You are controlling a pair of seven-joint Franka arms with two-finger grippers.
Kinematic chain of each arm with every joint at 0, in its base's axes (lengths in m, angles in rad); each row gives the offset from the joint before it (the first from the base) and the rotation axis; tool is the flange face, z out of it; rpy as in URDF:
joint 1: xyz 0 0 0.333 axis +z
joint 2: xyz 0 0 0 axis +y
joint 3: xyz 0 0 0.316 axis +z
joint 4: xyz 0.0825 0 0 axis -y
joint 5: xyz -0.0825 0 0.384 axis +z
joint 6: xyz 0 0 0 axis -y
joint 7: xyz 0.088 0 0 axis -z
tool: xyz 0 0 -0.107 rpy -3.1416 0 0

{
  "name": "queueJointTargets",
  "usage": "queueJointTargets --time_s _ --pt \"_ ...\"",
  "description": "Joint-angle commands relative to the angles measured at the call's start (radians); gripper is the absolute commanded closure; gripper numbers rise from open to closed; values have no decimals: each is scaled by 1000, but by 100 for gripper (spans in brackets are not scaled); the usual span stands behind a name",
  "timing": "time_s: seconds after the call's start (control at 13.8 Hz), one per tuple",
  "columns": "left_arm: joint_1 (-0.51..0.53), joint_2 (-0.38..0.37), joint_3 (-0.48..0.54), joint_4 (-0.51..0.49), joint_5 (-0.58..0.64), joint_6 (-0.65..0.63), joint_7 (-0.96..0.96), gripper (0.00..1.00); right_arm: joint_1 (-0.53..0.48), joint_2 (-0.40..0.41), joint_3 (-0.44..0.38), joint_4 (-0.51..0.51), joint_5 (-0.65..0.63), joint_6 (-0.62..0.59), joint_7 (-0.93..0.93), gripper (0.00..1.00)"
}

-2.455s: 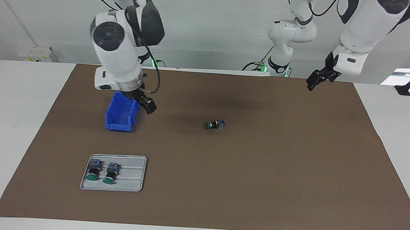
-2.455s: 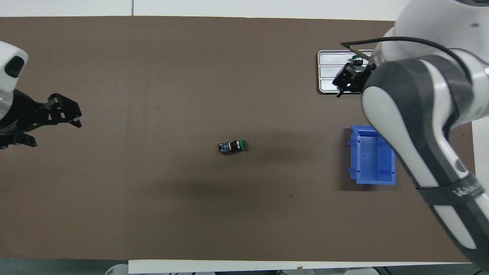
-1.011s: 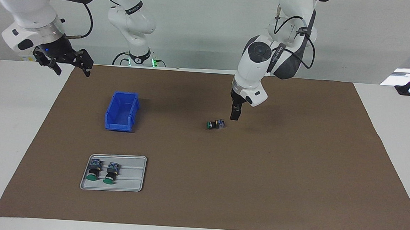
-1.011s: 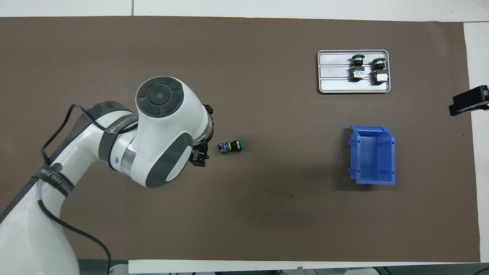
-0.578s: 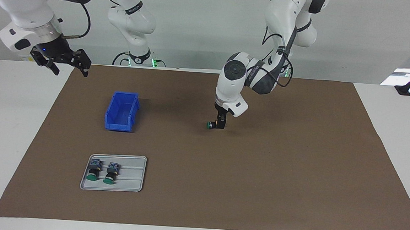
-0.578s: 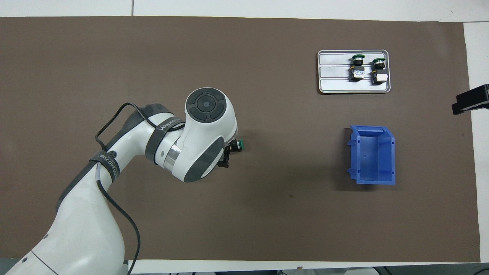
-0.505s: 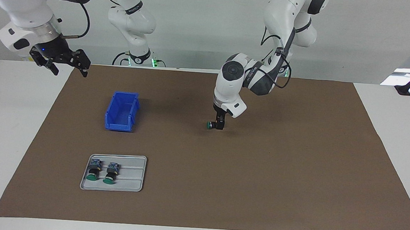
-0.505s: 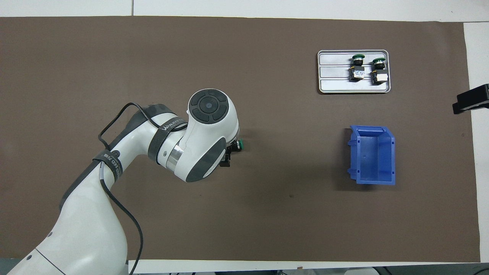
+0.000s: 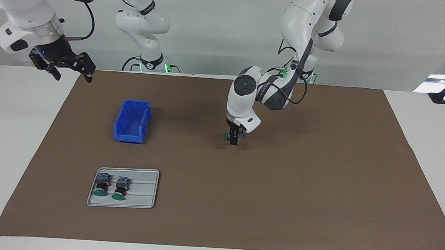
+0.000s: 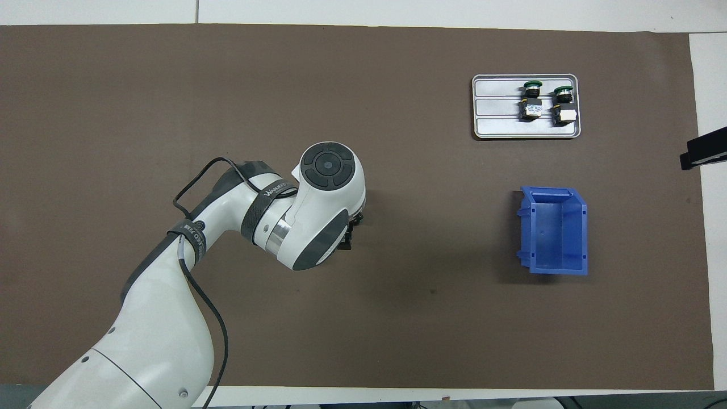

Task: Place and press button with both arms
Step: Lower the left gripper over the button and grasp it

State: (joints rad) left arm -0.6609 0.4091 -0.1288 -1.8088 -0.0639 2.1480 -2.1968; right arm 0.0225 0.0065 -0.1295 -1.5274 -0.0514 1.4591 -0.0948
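Since half a second ago the left gripper has shifted slightly toward the right arm's end of the table and now stands straight down over the button in the middle of the brown mat, its fingers open around the button's body with only the green cap showing beside them. The right gripper has eased a little higher and waits with its fingers spread by the mat's side edge at the right arm's end. The blue bin sits beside the button toward the right arm's end, well apart from it, and the grey tray with two other buttons lies farther from the robots than the bin. From overhead, the left arm's wrist now covers the button entirely; only the left gripper's dark tip peeks out. The right gripper shows as a black shape at the frame's edge, and nothing lies between button and tray.
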Motion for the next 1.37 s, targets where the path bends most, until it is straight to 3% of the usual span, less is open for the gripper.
queueJointTargets --time_s 0.0,0.58,1.01,1.3 --pt "-14 11 12 11 15 29 -49 16 -4 -23 -10 -33 4 14 -8 2" --pt "-17 23 12 -17 16 81 -67 26 8 -25 -12 -45 4 9 -8 2" --pt "-25 23 12 -21 15 75 -70 64 7 -25 -12 -45 4 9 -8 2" --pt "-29 22 12 -12 12 59 -72 83 5 -25 -12 -45 4 9 -8 2"
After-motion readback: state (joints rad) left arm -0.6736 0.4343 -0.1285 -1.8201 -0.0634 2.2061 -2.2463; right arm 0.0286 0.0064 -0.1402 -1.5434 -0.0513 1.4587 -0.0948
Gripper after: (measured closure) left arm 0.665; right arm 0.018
